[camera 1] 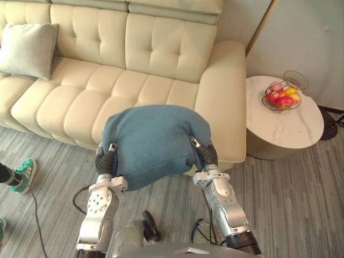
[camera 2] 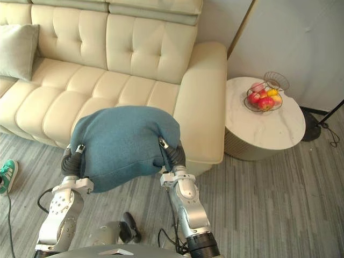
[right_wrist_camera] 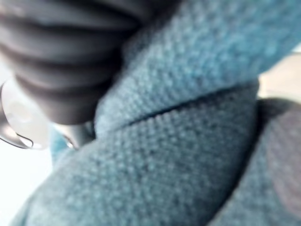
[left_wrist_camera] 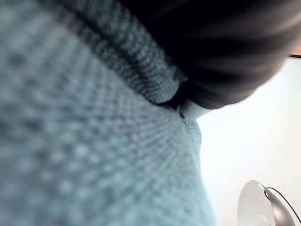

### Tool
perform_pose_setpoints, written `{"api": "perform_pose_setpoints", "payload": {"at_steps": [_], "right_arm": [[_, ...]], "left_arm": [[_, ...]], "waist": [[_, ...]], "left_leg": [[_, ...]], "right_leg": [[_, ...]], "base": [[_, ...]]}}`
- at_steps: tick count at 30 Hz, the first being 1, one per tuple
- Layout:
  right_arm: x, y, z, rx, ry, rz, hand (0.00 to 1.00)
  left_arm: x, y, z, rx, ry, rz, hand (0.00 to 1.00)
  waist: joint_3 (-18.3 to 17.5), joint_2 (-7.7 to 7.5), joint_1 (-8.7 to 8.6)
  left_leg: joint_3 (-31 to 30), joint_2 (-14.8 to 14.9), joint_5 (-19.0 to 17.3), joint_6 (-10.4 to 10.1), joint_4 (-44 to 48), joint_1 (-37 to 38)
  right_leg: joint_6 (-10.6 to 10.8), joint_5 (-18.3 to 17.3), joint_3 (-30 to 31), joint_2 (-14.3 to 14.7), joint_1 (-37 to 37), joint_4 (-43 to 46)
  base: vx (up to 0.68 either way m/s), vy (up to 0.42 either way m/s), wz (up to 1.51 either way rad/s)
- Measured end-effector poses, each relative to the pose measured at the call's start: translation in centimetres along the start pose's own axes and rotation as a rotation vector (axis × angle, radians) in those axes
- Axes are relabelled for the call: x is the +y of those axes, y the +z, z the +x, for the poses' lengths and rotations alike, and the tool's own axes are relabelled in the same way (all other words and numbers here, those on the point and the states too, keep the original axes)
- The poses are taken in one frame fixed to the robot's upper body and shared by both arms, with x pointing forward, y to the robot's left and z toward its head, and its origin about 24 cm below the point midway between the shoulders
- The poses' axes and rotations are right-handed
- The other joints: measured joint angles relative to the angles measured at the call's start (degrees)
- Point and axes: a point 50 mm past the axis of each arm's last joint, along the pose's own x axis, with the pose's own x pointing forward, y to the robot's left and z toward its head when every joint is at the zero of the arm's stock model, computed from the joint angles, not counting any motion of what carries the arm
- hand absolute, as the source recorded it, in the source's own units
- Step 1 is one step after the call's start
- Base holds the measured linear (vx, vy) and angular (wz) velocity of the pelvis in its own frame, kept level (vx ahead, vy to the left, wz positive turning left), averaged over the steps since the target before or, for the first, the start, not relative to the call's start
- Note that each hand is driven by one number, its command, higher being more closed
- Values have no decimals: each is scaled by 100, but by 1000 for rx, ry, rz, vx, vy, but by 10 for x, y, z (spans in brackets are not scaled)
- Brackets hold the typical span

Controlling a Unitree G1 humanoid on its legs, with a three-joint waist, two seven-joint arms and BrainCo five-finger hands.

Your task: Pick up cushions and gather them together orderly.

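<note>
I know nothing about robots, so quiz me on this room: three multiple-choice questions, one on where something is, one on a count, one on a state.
1. Where is the grey cushion? A. at the sofa's left end; B. on the sofa's right armrest; C. under the blue cushion.
2. How many cushions show? A. one; B. two; C. four.
3. The blue cushion is: A. flat on the sofa seat; B. held up between the left hand and right hand; C. leaning on the grey cushion.

Answers: 1 A, it leans against the backrest at the left end. 2 B, one grey and one blue. 3 B, a hand sits at each side of it, in front of the sofa.
</note>
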Motion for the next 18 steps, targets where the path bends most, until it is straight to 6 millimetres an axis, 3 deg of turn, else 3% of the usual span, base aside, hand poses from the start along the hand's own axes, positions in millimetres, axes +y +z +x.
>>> {"api": "perform_pose_setpoints", "payload": {"at_steps": [3, 6, 9, 11, 13, 14, 16, 18], "right_arm": [[-1, 0, 0, -1, 7, -5, 100], [-2, 1, 0, -3, 8, -2, 100], [-9, 3, -6, -8, -8, -2, 100], [-16, 3, -14, -3, -26, -7, 100], [-17, 6, -15, -11, -28, -10, 100], [-21, 8, -17, -16, -41, -17, 100], [-24, 16, -23, -42, -51, -28, 100], [-23, 29, -25, -95, -54, -25, 100]], "left_arm": [[0, 1, 0, -3, -4, 2, 100], [-1, 0, 0, -2, -15, 5, 100], [-7, -1, -1, 3, -48, 10, 100], [-13, -5, -3, 20, -69, -5, 100], [-15, -6, -3, 26, -74, -10, 100], [-19, -10, -5, 48, -85, -25, 100], [-23, -13, -9, 64, -100, -41, 100], [-28, -13, -10, 64, -118, -63, 100]], "waist": [[15, 21, -118], [15, 19, -271], [2, 59, -447], [-17, 306, -474], [-15, 309, -430], [-6, 310, -412], [-7, 311, -274], [-11, 313, -205]], "left_leg": [[-1, -159, 27, -23, -549, 334], [-23, -271, 84, -131, -842, 675], [-329, -376, -226, -342, -666, 860], [-502, -111, -445, -490, -226, 847], [-547, 92, -378, -667, 527, 730], [-672, 319, -114, -868, 1775, 462], [-703, 633, 81, -801, 3023, 130], [-720, 897, -142, -615, 3387, -254]], "right_leg": [[-105, 98, -305, 524, -384, -480], [-214, 638, -492, 726, -537, -1154], [-626, 1232, -218, 807, -461, -1525], [-609, 1280, -393, 908, -234, -1553], [-679, 1069, -433, 924, 37, -1557], [-692, 994, -408, 921, 446, -1695], [-632, 936, -189, 915, 987, -1929], [-625, 864, 48, 861, 1320, -2117]], "base": [[162, 32, 10], [294, -47, 23], [416, -100, 56], [494, -117, 50], [534, -81, 21], [518, -71, 11], [500, -4, -21], [410, 99, -40]]}}
